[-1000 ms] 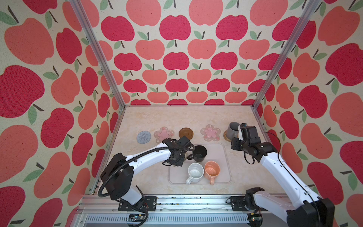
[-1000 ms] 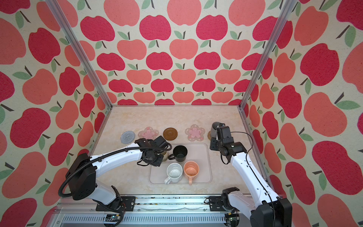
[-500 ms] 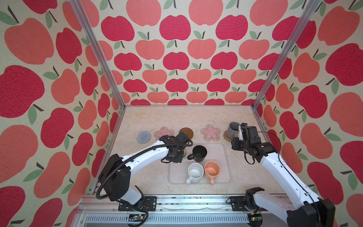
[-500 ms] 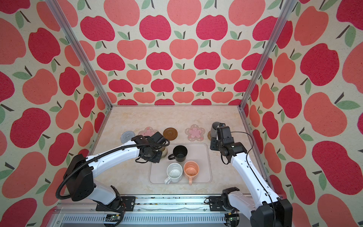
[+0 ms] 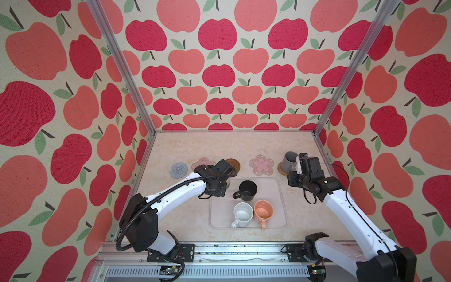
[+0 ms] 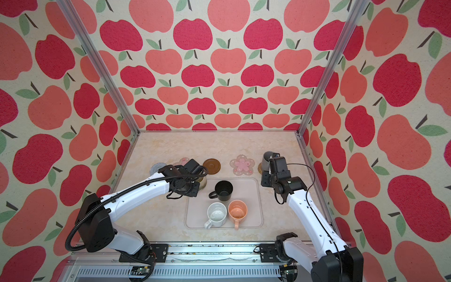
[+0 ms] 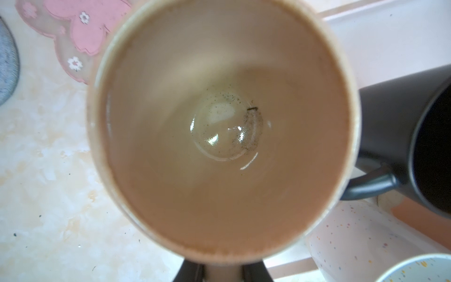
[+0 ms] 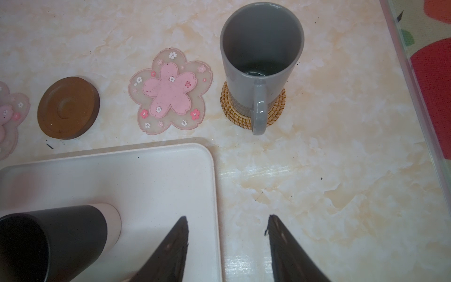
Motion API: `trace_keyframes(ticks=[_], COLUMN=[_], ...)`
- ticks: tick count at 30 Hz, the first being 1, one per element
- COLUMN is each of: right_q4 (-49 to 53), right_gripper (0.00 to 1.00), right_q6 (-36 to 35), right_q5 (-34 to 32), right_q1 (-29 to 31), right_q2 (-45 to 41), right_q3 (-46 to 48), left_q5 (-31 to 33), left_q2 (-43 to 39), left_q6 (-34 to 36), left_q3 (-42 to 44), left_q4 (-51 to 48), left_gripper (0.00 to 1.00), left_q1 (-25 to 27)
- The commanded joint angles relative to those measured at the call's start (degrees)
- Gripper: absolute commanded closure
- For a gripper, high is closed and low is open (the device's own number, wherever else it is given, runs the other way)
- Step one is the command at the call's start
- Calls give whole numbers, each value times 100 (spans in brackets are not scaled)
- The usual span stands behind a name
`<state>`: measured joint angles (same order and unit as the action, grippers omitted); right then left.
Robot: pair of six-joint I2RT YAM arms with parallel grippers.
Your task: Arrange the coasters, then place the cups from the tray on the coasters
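Note:
My left gripper [image 7: 224, 271] is shut on the cream cup [image 7: 224, 127], whose inside fills the left wrist view. In both top views only a sliver of that cup [image 5: 227, 183] shows under the left wrist, over the tray's back left corner and near a pink flower coaster [image 5: 203, 163]. The black cup [image 5: 247, 190], white cup [image 5: 242, 214] and peach cup [image 5: 263, 212] stand on the tray. The grey cup [image 8: 261, 48] stands on the rattan coaster [image 8: 277, 107]. My right gripper [image 8: 227, 217] is open and empty over the tray's far right corner.
Across the back lie the grey crocheted coaster [image 5: 179, 170], the brown wooden coaster [image 5: 233, 164] and a second pink flower coaster [image 5: 261, 164], all bare. Apple-print walls and metal posts close in the table on three sides.
The left arm has carried the cream cup a little up and back, toward the pink flower coaster. The right arm has stayed still.

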<state>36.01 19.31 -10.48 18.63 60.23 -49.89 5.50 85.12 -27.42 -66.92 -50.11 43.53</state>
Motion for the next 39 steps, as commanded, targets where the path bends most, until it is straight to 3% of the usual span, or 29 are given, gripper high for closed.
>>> trace_keyframes(ticks=[1, 39], right_q4=[7, 30], right_gripper=[45, 44], right_q6=[-126, -375], right_q5=[-127, -96], right_q1=[17, -247], right_q2=[-55, -200], right_q3=[27, 49], left_q5=[320, 328], left_q2=[-135, 1395], left_q6=[85, 281], left_q3=[-396, -1925], left_q4=[490, 723], left_gripper=[100, 100], left_q1=[-68, -483])
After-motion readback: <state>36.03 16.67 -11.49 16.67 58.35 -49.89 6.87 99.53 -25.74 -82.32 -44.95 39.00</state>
